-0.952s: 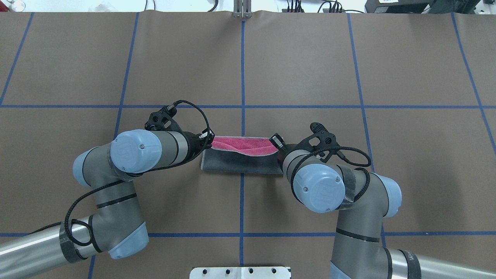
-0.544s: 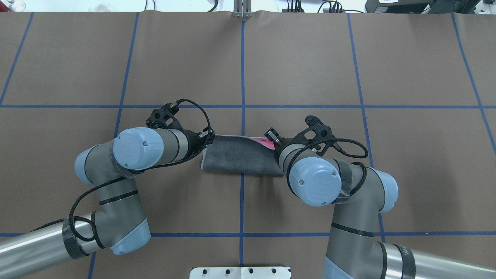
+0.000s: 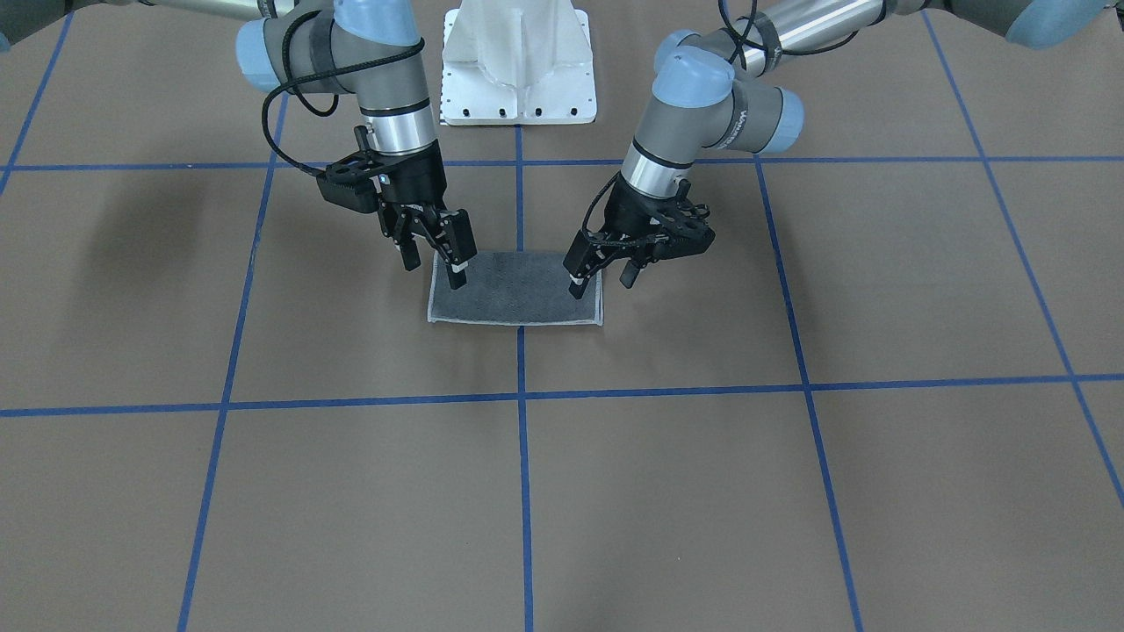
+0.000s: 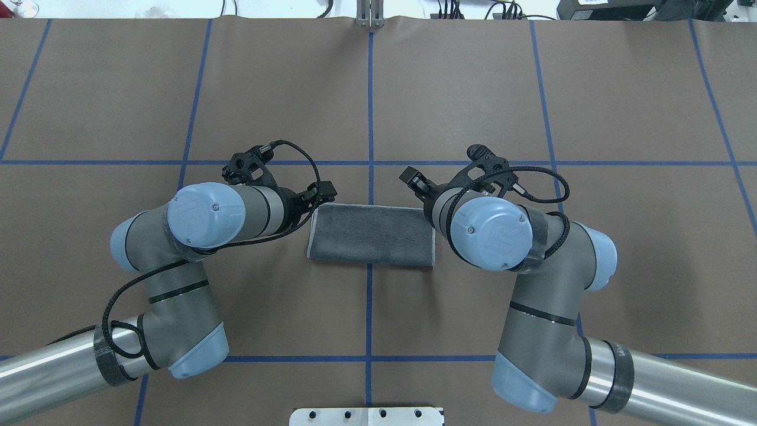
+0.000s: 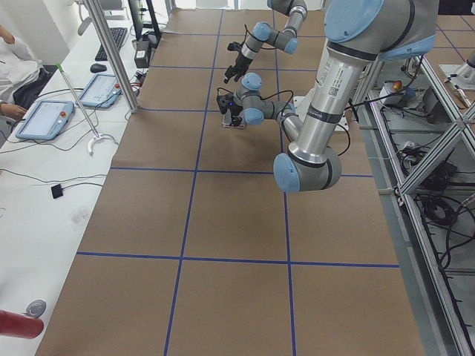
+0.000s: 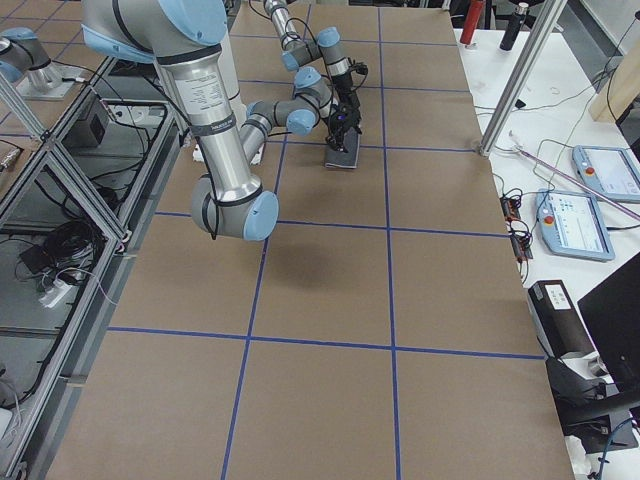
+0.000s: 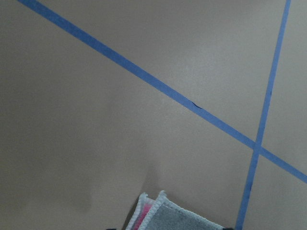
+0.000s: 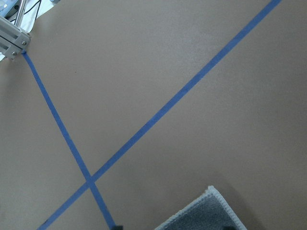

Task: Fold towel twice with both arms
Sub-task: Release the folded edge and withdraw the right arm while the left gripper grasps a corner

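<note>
The towel [image 4: 371, 235] lies flat on the table as a rectangle folded in half, grey face up with light edging; it also shows in the front view [image 3: 516, 294]. A sliver of pink shows between its layers at the corner in the left wrist view [image 7: 144, 218]. My left gripper [image 3: 601, 281] hangs open just above the towel's left end, also seen from overhead [image 4: 322, 195]. My right gripper [image 3: 432, 265] hangs open just above the right end, also seen from overhead [image 4: 413, 179]. Neither holds anything. The right wrist view shows a grey corner [image 8: 206, 215].
The brown table cover carries a grid of blue tape lines [image 4: 371, 118]. The white pedestal base [image 3: 518, 61] stands behind the towel on the robot's side. A metal bracket [image 4: 369, 21] sits at the far edge. An operators' desk with tablets [image 5: 44, 119] runs along the far side.
Both grippers carried the towel's near edge over to its far edge, covering the pink face. They have since let go and lifted, and the towel now lies flat, grey side up.
</note>
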You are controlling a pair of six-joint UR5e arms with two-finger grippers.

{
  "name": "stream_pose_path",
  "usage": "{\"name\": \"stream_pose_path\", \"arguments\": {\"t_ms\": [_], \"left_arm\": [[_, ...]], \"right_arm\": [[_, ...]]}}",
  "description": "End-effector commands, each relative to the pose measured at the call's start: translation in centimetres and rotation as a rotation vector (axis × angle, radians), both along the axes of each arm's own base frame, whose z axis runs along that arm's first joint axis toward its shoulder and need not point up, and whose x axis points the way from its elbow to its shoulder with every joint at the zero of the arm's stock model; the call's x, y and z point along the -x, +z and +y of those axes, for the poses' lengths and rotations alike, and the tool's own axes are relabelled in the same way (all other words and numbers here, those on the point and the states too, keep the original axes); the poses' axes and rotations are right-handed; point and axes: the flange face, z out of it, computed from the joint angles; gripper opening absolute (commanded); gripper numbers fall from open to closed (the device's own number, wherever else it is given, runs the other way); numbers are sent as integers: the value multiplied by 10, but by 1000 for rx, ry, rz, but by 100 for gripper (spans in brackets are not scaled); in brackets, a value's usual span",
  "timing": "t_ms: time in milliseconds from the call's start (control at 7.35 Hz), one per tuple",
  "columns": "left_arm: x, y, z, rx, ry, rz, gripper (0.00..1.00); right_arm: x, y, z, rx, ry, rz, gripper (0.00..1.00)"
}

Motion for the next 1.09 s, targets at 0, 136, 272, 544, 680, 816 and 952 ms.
{"name": "stream_pose_path", "arguments": {"t_ms": [0,136,272,544,680,816,952], "left_arm": [[5,-5,3,-37,18,-2,100],[6,-3,9,-39,26,-1,100],[9,-2,14,-36,25,21,100],[2,23,41,-34,59,63,100],[-1,34,49,-10,60,93,100],[-4,33,56,-7,68,104,99],[-10,32,63,-3,79,107,97]], "right_arm": [[-43,8,-41,-30,-141,61,100],[-64,15,-62,-66,-226,149,100],[-92,22,-84,-88,-303,206,100],[-145,42,-119,-157,-457,305,100],[-179,53,-136,-190,-543,326,100],[-213,69,-148,-236,-627,345,100],[-237,84,-156,-283,-687,374,100]]}}
